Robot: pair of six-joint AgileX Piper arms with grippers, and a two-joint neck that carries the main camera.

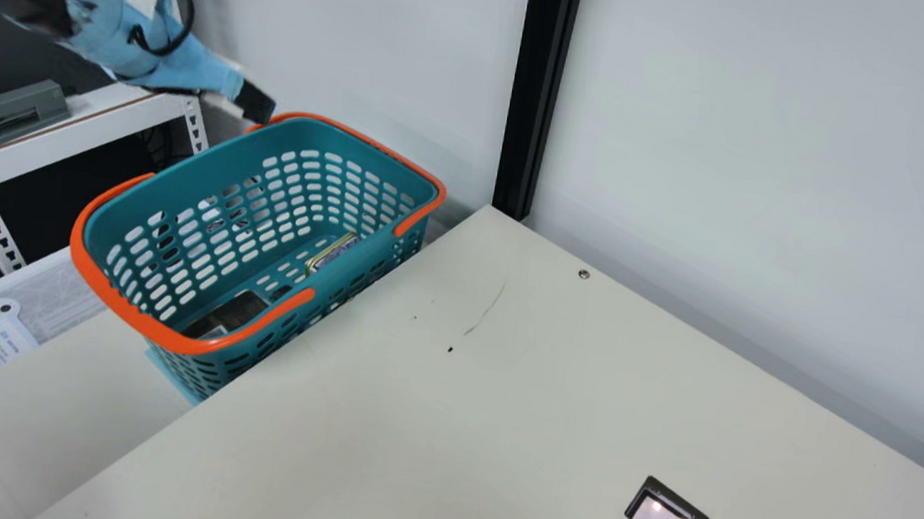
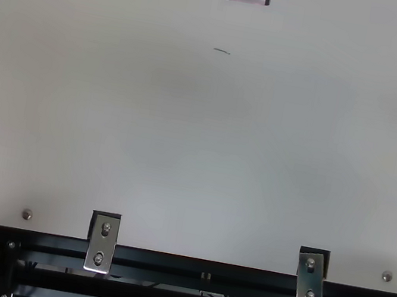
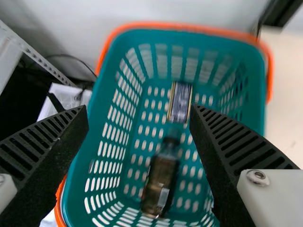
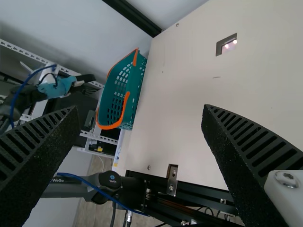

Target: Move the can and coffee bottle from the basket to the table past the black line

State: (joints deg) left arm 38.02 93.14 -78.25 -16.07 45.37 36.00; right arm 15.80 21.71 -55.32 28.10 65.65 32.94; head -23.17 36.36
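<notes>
Clearly over the basket in the left wrist view: black ribbed left gripper (image 3: 140, 111), fingers wide apart, with nothing between. Liable to catch the rim or an orange handle on the way down, especially from a tilted approach close to the wall.

Below, deep teal plastic basket (image 1: 191, 170) with slotted sides, beside the tabletop edge. Could tip or slide from a knock by the wrist or a finger hooked in a slot.

Inside, on the floor of it, dark brown see-through coffee bottle (image 3: 160, 187) with a black cap, lying down. Smooth and rounded, so apt to roll or squirt out of a shallow pinch, or swing from an off-centre one. Beyond the cap and near it, small dark can (image 3: 180, 101) with yellowish edges, also low in the basket; easy to shove against the end wall while reaching for the bottle.

Farther right, broad cream flat tabletop (image 1: 543, 386) with a thin dark streak (image 1: 484, 308), perhaps the intended line, perhaps not; risk of setting things down short through misjudging it, or of rolling after release. Above the tabletop, black ribbed right gripper (image 4: 141, 109), fingers spread and unloaded.
</notes>
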